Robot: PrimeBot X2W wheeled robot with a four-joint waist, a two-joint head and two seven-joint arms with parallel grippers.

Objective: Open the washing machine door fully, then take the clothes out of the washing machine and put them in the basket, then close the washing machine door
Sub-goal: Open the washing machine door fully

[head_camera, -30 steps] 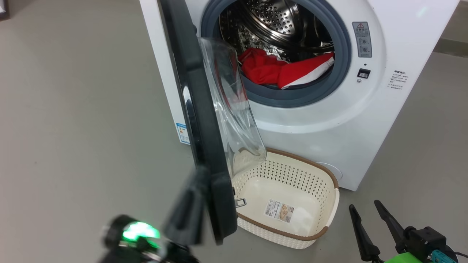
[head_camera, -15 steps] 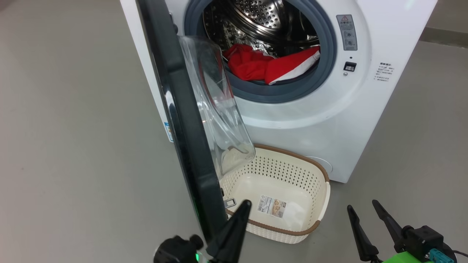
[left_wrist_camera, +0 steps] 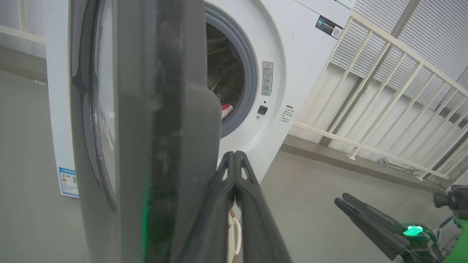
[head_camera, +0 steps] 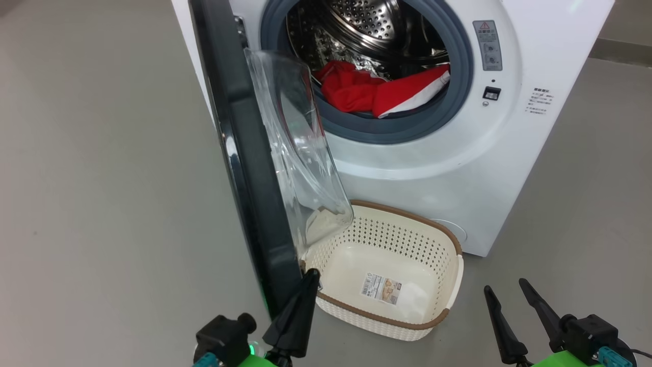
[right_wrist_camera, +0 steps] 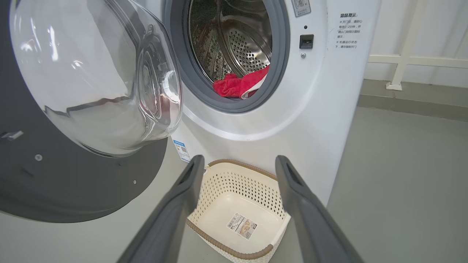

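Head view: door [head_camera: 247,168] hides basket's [head_camera: 397,234] left end; washer [head_camera: 433,173] top cut off; label [head_camera: 380,288] print too small to read.

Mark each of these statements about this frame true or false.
1. The door stands open. True.
2. The clothes are in the basket. False: they lie in the drum, and the basket holds no clothes.
3. The left claw is shut, beside the door's lower edge. True.
4. The right claw grips the clothes. False: it is open and holds nothing.
5. The basket sits on the floor in front of the washer. True.
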